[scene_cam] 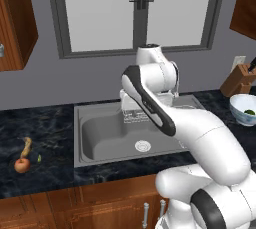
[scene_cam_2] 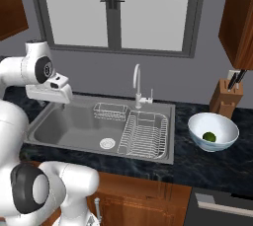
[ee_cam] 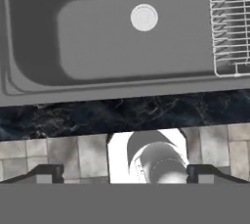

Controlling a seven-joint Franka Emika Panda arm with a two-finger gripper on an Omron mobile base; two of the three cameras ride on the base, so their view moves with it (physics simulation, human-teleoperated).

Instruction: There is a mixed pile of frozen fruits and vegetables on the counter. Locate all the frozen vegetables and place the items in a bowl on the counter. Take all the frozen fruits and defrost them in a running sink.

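My gripper [ee_cam: 125,174] hangs above the sink [scene_cam_2: 74,126], looking down at its drain [ee_cam: 144,17]; its fingertips [ee_cam: 46,174] stand far apart, open, with nothing between them. The hand [scene_cam_2: 49,92] is over the basin's middle. On the counter [scene_cam: 50,123] far to the left lie the red-orange fruit [scene_cam: 21,165], the curved yellow-brown fruit [scene_cam: 26,146] and a tiny green bit [scene_cam: 39,158]. At the right, the white bowl [scene_cam_2: 197,124] holds the lumpy green ball [scene_cam_2: 209,136]. No water runs from the faucet [scene_cam_2: 137,79].
Wire racks [scene_cam_2: 143,133] fill the sink's right side. A wooden knife block [scene_cam_2: 225,99] stands behind the bowl. Brown cabinets hang at both upper corners, with a window behind the faucet. The counter's front edge [ee_cam: 122,115] and tiled floor lie below the hand.
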